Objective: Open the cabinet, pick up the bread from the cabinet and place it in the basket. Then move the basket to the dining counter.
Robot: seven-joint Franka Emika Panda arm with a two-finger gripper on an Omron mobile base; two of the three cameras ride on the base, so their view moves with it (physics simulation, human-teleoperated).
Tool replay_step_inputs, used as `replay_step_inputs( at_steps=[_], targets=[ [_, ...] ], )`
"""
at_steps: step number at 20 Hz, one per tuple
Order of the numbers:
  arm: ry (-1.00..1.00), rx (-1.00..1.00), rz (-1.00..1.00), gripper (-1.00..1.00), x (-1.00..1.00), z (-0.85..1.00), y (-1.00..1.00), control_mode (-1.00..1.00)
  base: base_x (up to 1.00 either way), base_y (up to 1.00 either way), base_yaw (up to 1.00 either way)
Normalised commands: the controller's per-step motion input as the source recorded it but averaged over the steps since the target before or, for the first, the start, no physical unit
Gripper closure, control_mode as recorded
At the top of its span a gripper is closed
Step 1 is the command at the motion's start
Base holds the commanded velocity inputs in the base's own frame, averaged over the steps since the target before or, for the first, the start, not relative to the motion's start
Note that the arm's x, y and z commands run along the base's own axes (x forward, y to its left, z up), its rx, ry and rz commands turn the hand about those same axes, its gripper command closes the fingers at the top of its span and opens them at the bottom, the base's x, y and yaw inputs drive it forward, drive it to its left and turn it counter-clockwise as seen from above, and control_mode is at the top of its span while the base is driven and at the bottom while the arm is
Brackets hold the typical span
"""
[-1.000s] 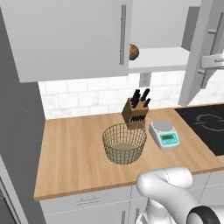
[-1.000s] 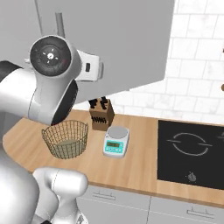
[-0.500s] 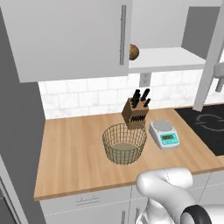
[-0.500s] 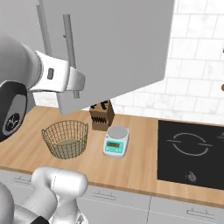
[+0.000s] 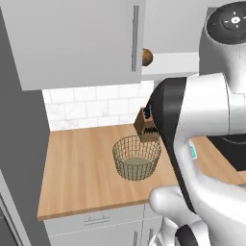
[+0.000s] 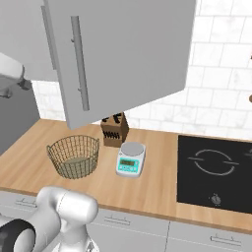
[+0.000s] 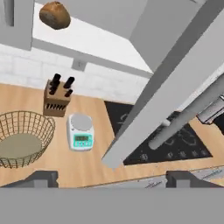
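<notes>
Judging from how things lie, the door-opening step is still in hand and the reach for the bread is yet to come. Nearest the hand camera, the gripper shows two dark fingertips standing well apart, with nothing between them. Just beyond, the swung-open right door of the cabinet cuts diagonally across the hand view, its long metal bar handle running alongside. In the right base view that same door hangs out over the counter.

Below, on the wooden counter, the wire mesh basket sits empty, with only its beige base showing inside. Beside it are the digital kitchen scale and, behind, the knife block against the white tile backsplash. The black induction hob lies well apart to the right.

Farthest off, the bread rests on the white interior shelf, near the edge of the closed left door, well above the basket.

The next move, as I read it, calls for the hand to swing clear of the open door's edge and handle, come round to the door's inner side and push it wider before going for the bread. The closed left door, close beside the loaf, leaves little room on that side.
</notes>
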Motion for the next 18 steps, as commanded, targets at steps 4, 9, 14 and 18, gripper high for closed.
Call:
replay_step_inputs(
  at_steps=[4,9,14,18],
  targets=[
    [0.62,-0.8,-0.06,-1.0,1.0,-0.26,0.2,-1.0,0.0,0.0,0.0],
    [0.51,-0.56,-0.16,-1.0,0.73,-0.12,-0.43,-1.0,0.0,0.0,0.0],
    [0.33,-0.3,-0.29,-1.0,0.06,0.33,-1.0,-1.0,0.0,0.0,0.0],
    [0.17,-0.21,-0.29,-1.0,-0.1,0.23,-1.0,-1.0,0.0,0.0,0.0]
  ],
)
